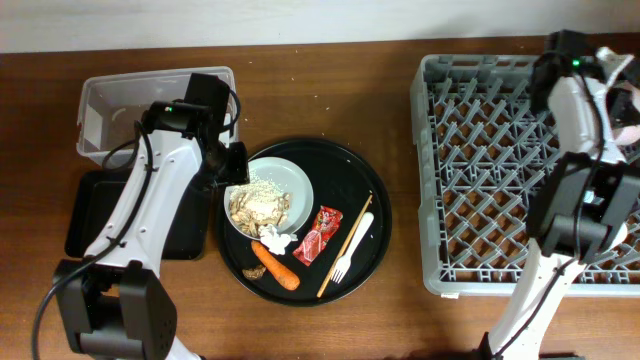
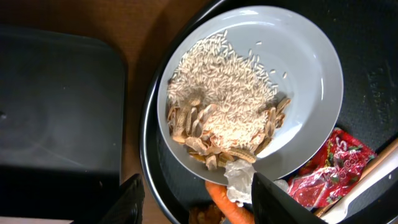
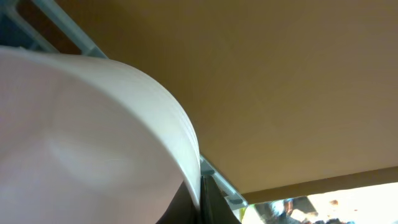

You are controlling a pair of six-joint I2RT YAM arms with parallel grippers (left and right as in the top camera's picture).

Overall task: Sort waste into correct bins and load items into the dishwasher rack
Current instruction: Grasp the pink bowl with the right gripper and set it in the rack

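Observation:
A pale round plate [image 1: 290,180] with beige food scraps [image 1: 258,205] lies on the large round black tray [image 1: 360,180]. Next to it lie a white tissue [image 1: 276,239], an orange carrot piece [image 1: 277,267], a small brown scrap [image 1: 255,272], a red wrapper [image 1: 320,234] and a white fork [image 1: 350,250]. My left gripper [image 1: 228,165] is open and empty over the plate's left edge; in the left wrist view its fingers [image 2: 196,199] straddle the plate rim [image 2: 305,68], tissue [image 2: 239,180] and carrot [image 2: 227,208]. My right gripper [image 3: 199,193] is shut on the rim of the pinkish-white bowl [image 3: 81,137], over the rack's far right side [image 1: 628,100].
The clear tub [image 1: 110,110] stands at the back left, with the shallow black tray [image 1: 85,210] in front of it. The grey dishwasher rack [image 1: 480,150] fills the right side. A wooden stick [image 1: 345,258] lies beside the fork. A white dish is partly in view in the rack.

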